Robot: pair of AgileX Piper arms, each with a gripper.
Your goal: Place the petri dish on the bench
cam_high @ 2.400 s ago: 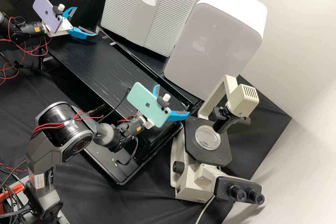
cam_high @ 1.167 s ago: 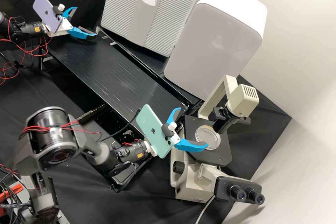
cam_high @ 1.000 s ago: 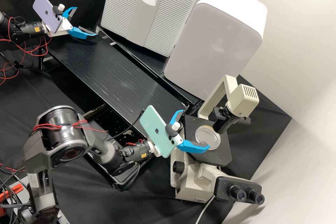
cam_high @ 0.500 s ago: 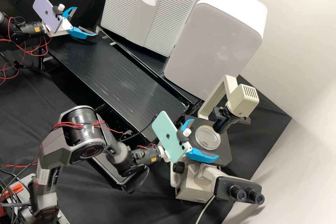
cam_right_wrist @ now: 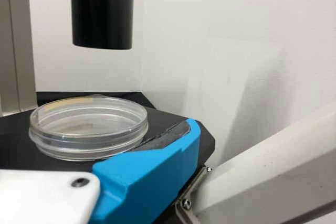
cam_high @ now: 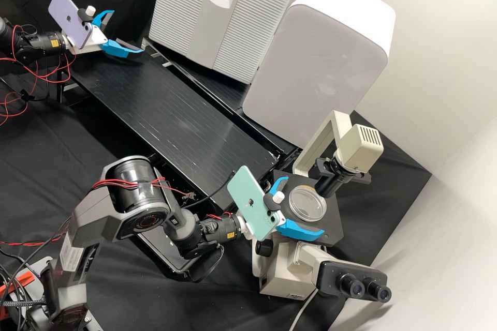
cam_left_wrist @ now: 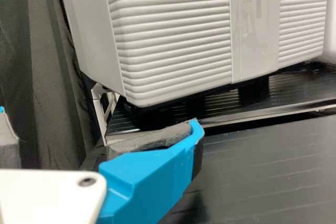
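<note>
In the high view, my right gripper stands open at the near-left side of the microscope stage, fingers pointing toward the clear petri dish. The round lidded dish lies flat on the black stage in the right wrist view, partly behind a blue finger of my right gripper; I cannot tell whether they touch. My left gripper is open above the far-left end of the black bench. In the left wrist view, my left gripper has nothing between its fingers, with the bench beside it.
The microscope has a dark lens tube above its stage, close to the dish, and eyepieces toward the near right. A ribbed white cabinet and a smooth white box stand along the bench's back.
My right gripper has moved from the bench's near-right end toward the near right, to the microscope stage, staying open. The left arm and the petri dish have kept still.
</note>
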